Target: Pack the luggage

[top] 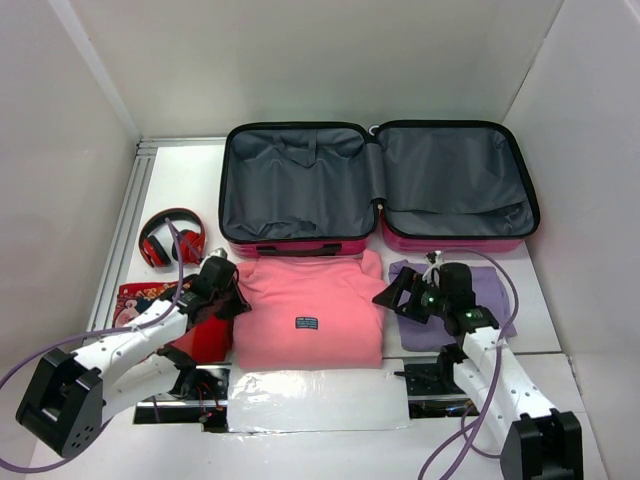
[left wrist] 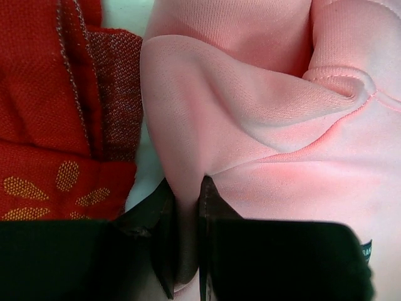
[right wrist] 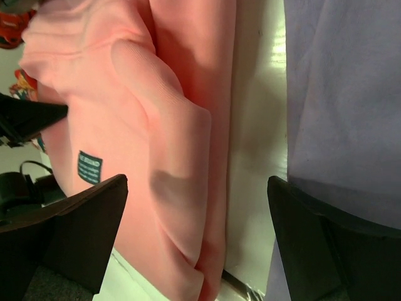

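Observation:
The luggage (top: 378, 240) lies open at the back of the table, pink shell, grey lining, nothing inside. A folded pink sweatshirt (top: 310, 310) lies in front of it. My left gripper (top: 236, 297) is shut on the sweatshirt's left edge; the left wrist view shows a fold of pink cloth (left wrist: 188, 188) pinched between the jaws. My right gripper (top: 390, 297) is open at the sweatshirt's right edge, its fingers (right wrist: 81, 226) spread over the pink cloth (right wrist: 182, 188) and the gap beside a lilac garment (top: 495, 300).
Red headphones (top: 170, 238) lie left of the luggage. A red patterned cloth (top: 205, 335) lies under my left arm, also in the left wrist view (left wrist: 56, 125). White walls enclose the table. A silver taped strip (top: 315, 400) runs along the near edge.

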`<action>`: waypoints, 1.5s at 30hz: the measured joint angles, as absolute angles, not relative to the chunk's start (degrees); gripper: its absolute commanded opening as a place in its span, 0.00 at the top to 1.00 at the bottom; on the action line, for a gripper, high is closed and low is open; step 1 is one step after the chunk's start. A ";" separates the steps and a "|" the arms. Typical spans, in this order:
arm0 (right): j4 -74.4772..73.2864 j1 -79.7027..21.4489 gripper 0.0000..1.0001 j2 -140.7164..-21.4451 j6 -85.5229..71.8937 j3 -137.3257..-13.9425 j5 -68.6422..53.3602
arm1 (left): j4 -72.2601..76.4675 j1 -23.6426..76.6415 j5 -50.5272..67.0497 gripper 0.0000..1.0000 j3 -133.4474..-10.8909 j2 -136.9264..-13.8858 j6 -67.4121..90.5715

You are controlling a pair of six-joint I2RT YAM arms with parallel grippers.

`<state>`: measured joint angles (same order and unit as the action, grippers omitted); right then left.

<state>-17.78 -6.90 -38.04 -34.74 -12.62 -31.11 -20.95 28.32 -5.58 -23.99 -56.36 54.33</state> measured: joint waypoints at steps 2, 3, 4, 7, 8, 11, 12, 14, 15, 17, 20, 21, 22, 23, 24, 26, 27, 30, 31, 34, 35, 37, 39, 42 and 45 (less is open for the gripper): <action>-16.36 -8.14 0.01 -39.44 -35.00 -11.73 -31.07 | -20.62 28.32 -5.54 0.99 -23.66 -55.90 54.30; -15.59 -8.86 0.01 -40.56 -35.09 -11.38 -31.14 | -20.43 28.32 -5.54 0.99 -23.42 -55.61 54.33; -14.39 -9.67 0.01 -41.91 -35.16 -11.05 -31.16 | -20.27 28.32 -5.54 0.99 -23.22 -55.42 54.30; -9.74 -12.12 0.01 -46.24 -35.88 -10.87 -31.46 | -20.01 28.32 -5.48 0.99 -23.07 -55.24 54.30; -7.75 -13.23 0.02 -47.75 -36.14 -10.92 -31.24 | -19.84 28.32 -5.41 0.99 -23.07 -55.31 54.30; -2.44 -15.88 0.09 -52.16 -36.67 -11.31 -30.44 | -19.22 28.32 -5.06 0.99 -23.07 -55.79 54.30; -0.45 -16.58 0.12 -53.80 -36.84 -11.35 -30.11 | -18.98 28.32 -4.93 0.99 -23.05 -56.14 54.30; 2.83 -17.63 0.21 -56.36 -37.74 -11.35 -29.50 | -18.48 28.32 -4.62 0.99 -23.05 -56.53 54.30; 4.32 -18.15 0.25 -57.49 -37.98 -11.35 -28.88 | -18.22 28.32 -4.51 0.99 -22.98 -56.64 54.30; 6.11 -18.72 0.37 -59.11 -38.54 -11.22 -27.31 | -17.76 28.32 -4.21 0.99 -22.92 -56.97 54.28; 8.19 -19.70 0.73 -60.86 -38.96 -10.96 -24.43 | -16.99 28.32 -3.99 0.99 -22.85 -57.39 54.22; 8.60 -20.14 0.84 -61.63 -39.48 -10.66 -23.53 | -16.58 28.32 -3.77 0.99 -22.85 -57.58 54.19; 9.41 -20.36 0.96 -62.28 -40.05 -10.50 -23.14 | -16.14 28.32 -3.57 1.00 -22.85 -57.63 54.11; 9.80 -20.73 1.00 -62.59 -40.49 -10.66 -22.70 | -15.81 28.29 -3.38 1.00 -22.85 -57.82 54.04; 9.80 -21.28 1.00 -62.94 -40.60 -10.90 -22.11 | -15.55 28.27 -3.25 1.00 -22.85 -58.04 53.87; 9.39 -22.33 1.00 -63.40 -40.53 -11.79 -21.04 | -14.68 28.25 -2.63 1.00 -22.59 -58.11 52.88; 8.91 -23.14 1.00 -63.57 -40.47 -12.36 -20.40 | -14.26 28.23 -2.33 1.00 -22.48 -58.06 52.40; 5.45 -26.41 1.00 -61.80 -39.75 -14.22 -17.23 | -12.97 27.92 -0.62 1.00 -21.76 -56.75 49.67; 3.86 -27.68 1.00 -60.66 -39.53 -14.83 -16.16 | -12.95 27.86 -0.08 1.00 -21.47 -55.64 48.75; -3.01 -31.57 1.00 -57.28 -39.57 -18.63 -13.15 | -16.45 27.86 1.76 1.00 -21.63 -51.37 45.08; -4.84 -32.99 1.00 -56.25 -39.59 -20.36 -12.32 | -16.82 28.01 1.87 1.00 -22.22 -49.69 44.86; -8.99 -35.70 1.00 -54.54 -39.86 -24.69 -10.55 | -20.73 28.25 1.89 1.00 -24.73 -46.92 43.53; -12.69 -38.09 1.00 -53.63 -40.14 -30.28 -8.82 | -24.32 28.51 2.00 1.00 -29.19 -44.80 42.52; -18.02 -39.97 1.00 -54.28 -39.99 -39.55 -6.90 | -28.64 28.71 2.20 1.00 -39.44 -44.36 40.88; -24.05 -40.47 1.00 -58.33 -38.81 -51.37 -4.67 | -32.91 28.71 2.26 1.00 -51.29 -47.46 39.72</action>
<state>-24.05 -40.47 -58.33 -38.81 -51.37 -4.67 -32.91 28.71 2.26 -51.29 -47.46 39.72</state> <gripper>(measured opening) 0.256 0.227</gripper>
